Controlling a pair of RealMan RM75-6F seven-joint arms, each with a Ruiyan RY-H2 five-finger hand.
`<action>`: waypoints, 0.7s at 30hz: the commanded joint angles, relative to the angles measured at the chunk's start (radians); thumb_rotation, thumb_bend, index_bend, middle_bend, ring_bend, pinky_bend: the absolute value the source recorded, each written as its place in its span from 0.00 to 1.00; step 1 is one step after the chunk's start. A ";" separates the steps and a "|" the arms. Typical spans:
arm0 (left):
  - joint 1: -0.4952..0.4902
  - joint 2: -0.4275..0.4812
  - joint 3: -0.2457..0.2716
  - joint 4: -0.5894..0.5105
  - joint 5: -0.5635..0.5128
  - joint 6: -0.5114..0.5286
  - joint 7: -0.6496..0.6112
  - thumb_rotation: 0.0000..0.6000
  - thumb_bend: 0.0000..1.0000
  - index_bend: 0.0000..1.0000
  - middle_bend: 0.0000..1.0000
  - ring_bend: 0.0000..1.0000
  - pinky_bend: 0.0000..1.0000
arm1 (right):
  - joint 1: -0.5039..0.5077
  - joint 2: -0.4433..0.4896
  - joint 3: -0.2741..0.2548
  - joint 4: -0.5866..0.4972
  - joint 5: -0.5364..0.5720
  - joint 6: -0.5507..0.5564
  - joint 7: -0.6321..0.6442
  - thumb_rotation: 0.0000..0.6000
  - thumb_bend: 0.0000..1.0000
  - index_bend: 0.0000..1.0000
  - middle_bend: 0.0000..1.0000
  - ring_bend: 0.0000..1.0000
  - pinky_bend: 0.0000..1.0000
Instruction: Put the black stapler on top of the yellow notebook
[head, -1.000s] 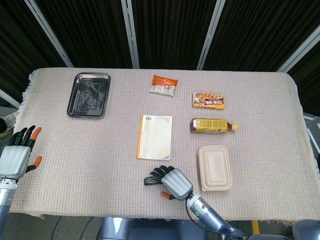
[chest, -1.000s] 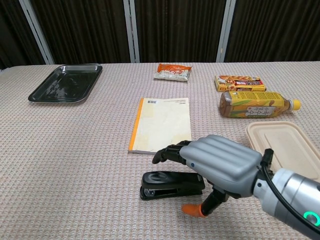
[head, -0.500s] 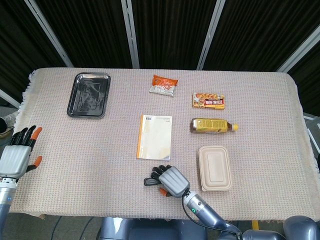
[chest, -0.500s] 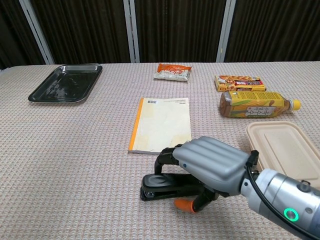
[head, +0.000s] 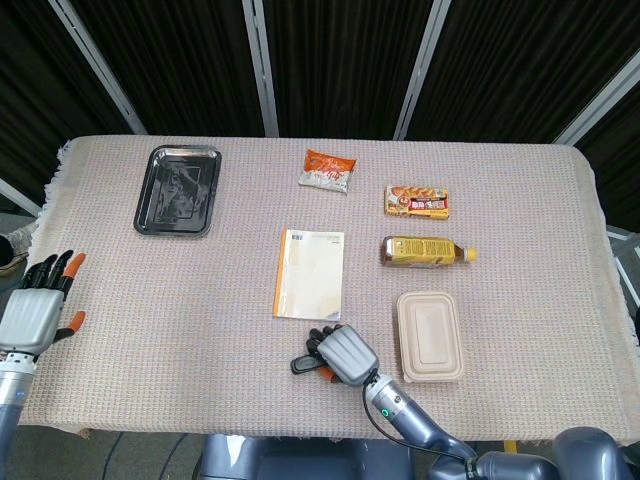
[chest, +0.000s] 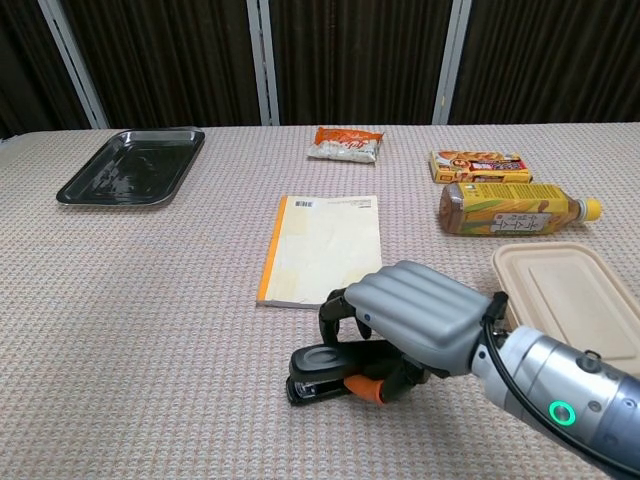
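Note:
The black stapler (chest: 322, 372) (head: 303, 364) lies near the table's front edge, just in front of the yellow notebook (chest: 323, 247) (head: 310, 272). My right hand (chest: 415, 325) (head: 344, 354) grips it, fingers curled over its top and the orange-tipped thumb tucked under its near side. Only the stapler's left end shows past the hand. My left hand (head: 36, 310) hangs off the table's left edge with its fingers spread and nothing in it. It does not show in the chest view.
A beige lidded food box (chest: 568, 294) sits just right of my right hand. Behind it lie a drink bottle (chest: 512, 211) and a snack box (chest: 479, 164). An orange snack bag (chest: 346, 143) is at the back centre, a black tray (chest: 132, 165) at the back left.
My right hand has closed down over the stapler: the fingers curled around its top and the thumb came in beneath it. The left hand has stayed still.

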 joint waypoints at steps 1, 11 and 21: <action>0.000 0.000 0.001 -0.001 0.001 0.001 0.000 1.00 0.32 0.00 0.00 0.00 0.11 | -0.001 -0.004 -0.004 0.003 -0.012 0.021 -0.009 1.00 0.40 0.57 0.43 0.55 0.69; 0.002 0.003 0.005 -0.003 0.008 0.008 -0.006 1.00 0.32 0.00 0.00 0.00 0.11 | -0.002 0.020 -0.006 -0.046 -0.008 0.042 -0.043 1.00 0.43 0.61 0.46 0.58 0.73; -0.006 -0.003 0.002 0.004 -0.010 -0.009 0.002 1.00 0.32 0.00 0.00 0.00 0.11 | 0.028 0.071 0.056 -0.148 0.026 0.034 -0.085 1.00 0.43 0.61 0.47 0.59 0.73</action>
